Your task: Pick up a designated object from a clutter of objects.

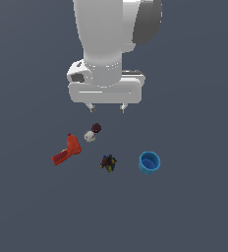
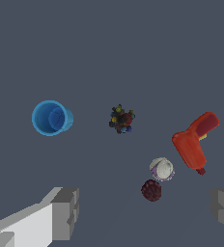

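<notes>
While the arm hangs high over the clutter, the gripper (image 1: pixel 106 107) is spread wide and empty, both fingers far apart at the edges of the wrist view, nothing between them

Landmark = whitish lump (image 1: pixel 90 136), the target. It sits on the dark floor, much smaller than the blue cup (image 1: pixel 149 162). Dark red ball (image 1: pixel 96 128) is just beside the lump, touching or nearly, can't tell which; it's on the side of the lump that faces the gripper. Orange-red drill (image 1: pixel 67 150) lies just beside the lump on the other side, toward the exterior view's left, its head end closest. Dark multicoloured cluster (image 1: pixel 108 163) is near the lump but clear of it; the cup is well apart from the lump, beyond the cluster

Key relation: lump is not under the jaws yet. It lies below the gripper and offset from the midline toward the finger on the exterior view's left, a little past the red ball. Lump is roundish, no clear long axis, so jaw angle matters little for the lump itself

Judgement: tight spot, ball and drill flank the lump, so the fingers probably need to come down across the free sides, else they may nudge the ball
</notes>
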`<state>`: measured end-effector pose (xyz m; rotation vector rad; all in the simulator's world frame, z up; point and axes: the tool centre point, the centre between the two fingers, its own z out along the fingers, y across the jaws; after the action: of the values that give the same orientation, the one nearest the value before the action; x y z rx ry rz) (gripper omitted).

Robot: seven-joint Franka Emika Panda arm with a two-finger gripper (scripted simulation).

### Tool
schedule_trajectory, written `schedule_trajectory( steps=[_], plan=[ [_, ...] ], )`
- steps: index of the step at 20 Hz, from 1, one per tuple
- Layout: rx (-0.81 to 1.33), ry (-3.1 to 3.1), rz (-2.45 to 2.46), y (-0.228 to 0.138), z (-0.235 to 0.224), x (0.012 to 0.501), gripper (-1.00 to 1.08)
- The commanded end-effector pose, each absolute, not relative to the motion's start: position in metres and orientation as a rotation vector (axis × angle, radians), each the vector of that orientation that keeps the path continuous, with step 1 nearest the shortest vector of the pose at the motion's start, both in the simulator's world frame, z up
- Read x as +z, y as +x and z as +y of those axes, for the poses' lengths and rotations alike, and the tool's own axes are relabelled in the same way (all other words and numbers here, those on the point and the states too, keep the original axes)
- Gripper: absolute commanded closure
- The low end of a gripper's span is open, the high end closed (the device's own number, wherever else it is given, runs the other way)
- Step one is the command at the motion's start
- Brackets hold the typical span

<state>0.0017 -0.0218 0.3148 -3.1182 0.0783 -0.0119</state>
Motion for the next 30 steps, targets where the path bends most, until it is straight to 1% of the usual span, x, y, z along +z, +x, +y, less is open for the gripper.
schedule_trajectory(
  steps=[1,18,24,30],
  plan=[
    [-0.012,-3.118,0.078,0.002,-0.022,0.315,-0.92],
    [-0.038,-3.1,0.154,-0.001,-0.031,0.316,-0.92],
    [-0.037,-3.105,0.093,-0.001,-0.037,0.301,-0.92],
    [-0.036,-3.113,-0.019,-0.004,-0.05,0.275,-0.92]
  ],
)
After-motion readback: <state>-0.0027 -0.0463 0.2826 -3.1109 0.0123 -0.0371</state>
